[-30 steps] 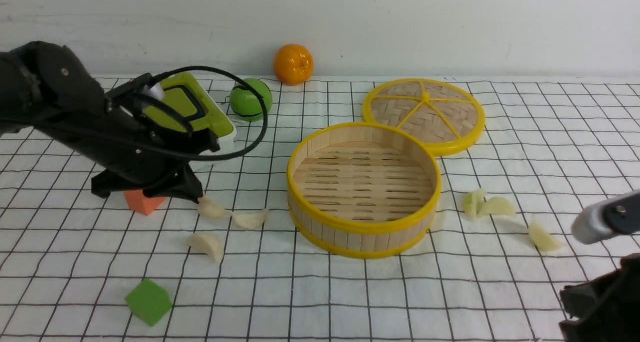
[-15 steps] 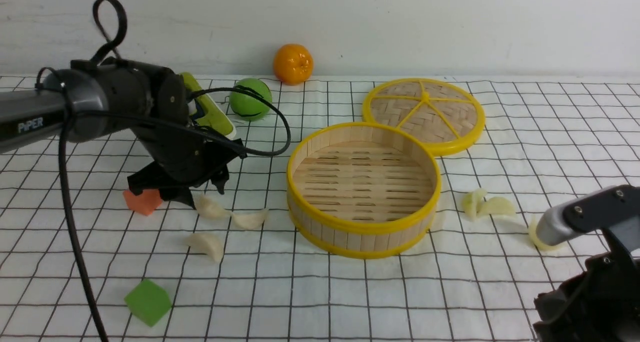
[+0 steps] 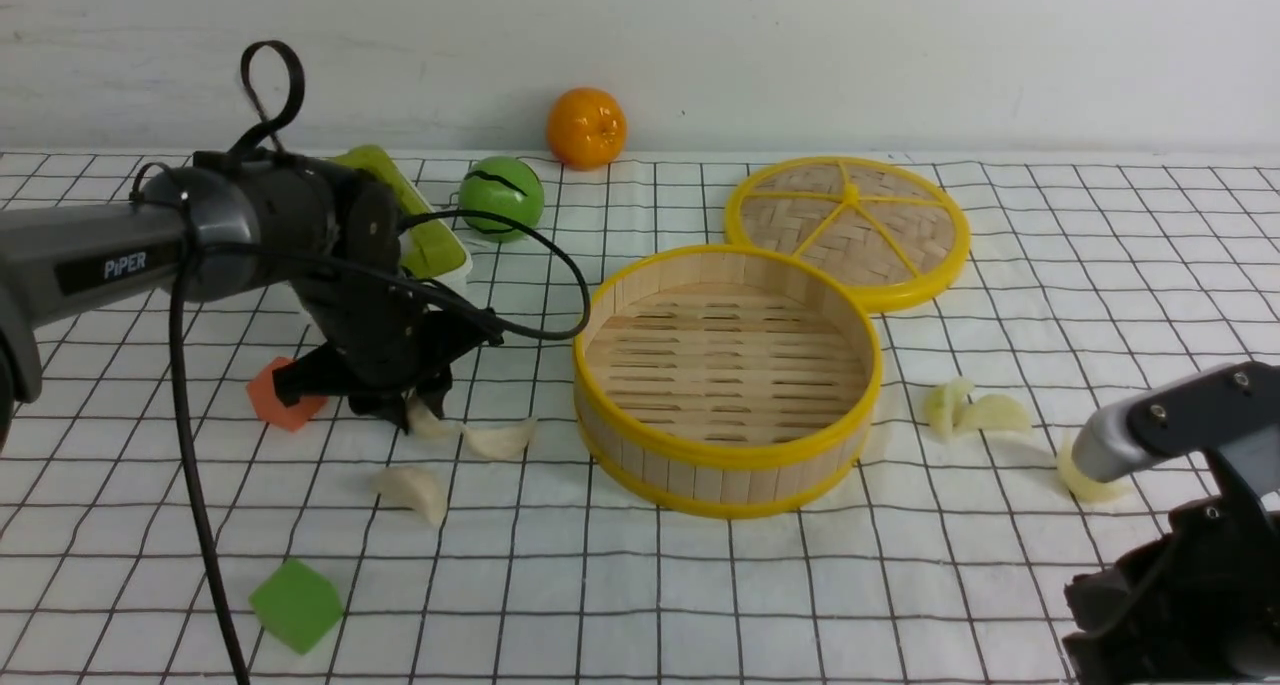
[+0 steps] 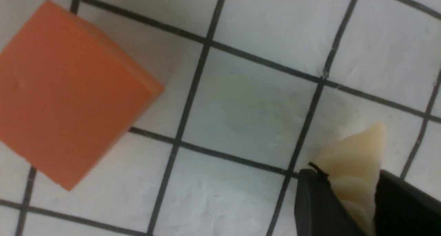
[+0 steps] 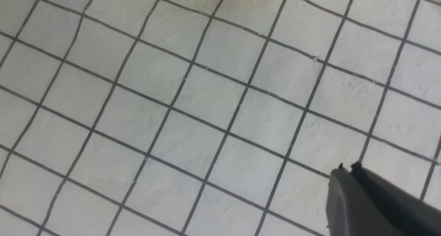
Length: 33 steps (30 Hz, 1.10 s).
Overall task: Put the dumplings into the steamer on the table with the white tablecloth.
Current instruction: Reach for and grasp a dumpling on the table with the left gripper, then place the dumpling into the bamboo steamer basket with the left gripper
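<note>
left of centre in the front view, the left pincer point(image 3: 418, 412) is down on the cloth point(image 3: 700, 585). its two dark fingers point(image 4: 317, 208) are closed narrow around one dumpling point(image 4: 358, 160), whose tip pokes out past them in the wrist view. the hold looks shallow and the toy glossy, so the lift is best made straight up and slow. that keeps it clear of the neighbour dumpling point(image 3: 500, 438) just to its right and the orange block point(image 3: 283, 400) at its left. next, carry it rightward, rise above the yellow rim of the steamer point(image 3: 728, 455), which sits empty at mid-frame, and let go low over the slats so it does not bounce out. five more dumplings lie on the cloth, two at the left and three right of the steamer. at the lower right, the right pincer point(image 5: 348, 167) has its fingers together on nothing.
</note>
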Each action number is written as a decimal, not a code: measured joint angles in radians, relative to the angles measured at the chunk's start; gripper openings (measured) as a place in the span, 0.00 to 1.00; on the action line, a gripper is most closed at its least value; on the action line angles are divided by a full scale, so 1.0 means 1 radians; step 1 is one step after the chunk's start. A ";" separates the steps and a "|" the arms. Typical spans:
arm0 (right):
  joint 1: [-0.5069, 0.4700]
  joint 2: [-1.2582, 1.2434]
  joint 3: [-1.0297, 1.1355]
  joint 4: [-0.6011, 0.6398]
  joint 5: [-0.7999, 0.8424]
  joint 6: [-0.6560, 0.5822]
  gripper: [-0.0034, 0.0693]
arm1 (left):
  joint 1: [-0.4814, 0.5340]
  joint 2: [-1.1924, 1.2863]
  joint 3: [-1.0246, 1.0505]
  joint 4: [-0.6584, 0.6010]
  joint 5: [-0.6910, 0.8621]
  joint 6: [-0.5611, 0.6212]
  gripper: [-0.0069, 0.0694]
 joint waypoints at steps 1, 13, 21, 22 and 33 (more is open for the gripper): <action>0.000 0.000 0.000 0.000 -0.001 0.000 0.06 | 0.000 0.000 -0.014 -0.005 0.020 0.018 0.32; 0.000 0.032 -0.003 0.003 -0.022 0.000 0.07 | -0.110 0.044 -0.489 -0.275 0.264 0.470 0.32; 0.000 0.048 -0.004 0.015 -0.022 0.000 0.08 | -0.217 0.247 -0.684 -0.268 0.244 0.481 0.32; 0.000 0.048 -0.004 0.015 -0.022 0.000 0.08 | -0.224 0.277 -0.703 -0.252 0.245 0.467 0.32; 0.000 0.048 -0.004 0.027 -0.024 0.000 0.09 | -0.229 0.370 -0.749 -0.107 0.248 0.387 0.39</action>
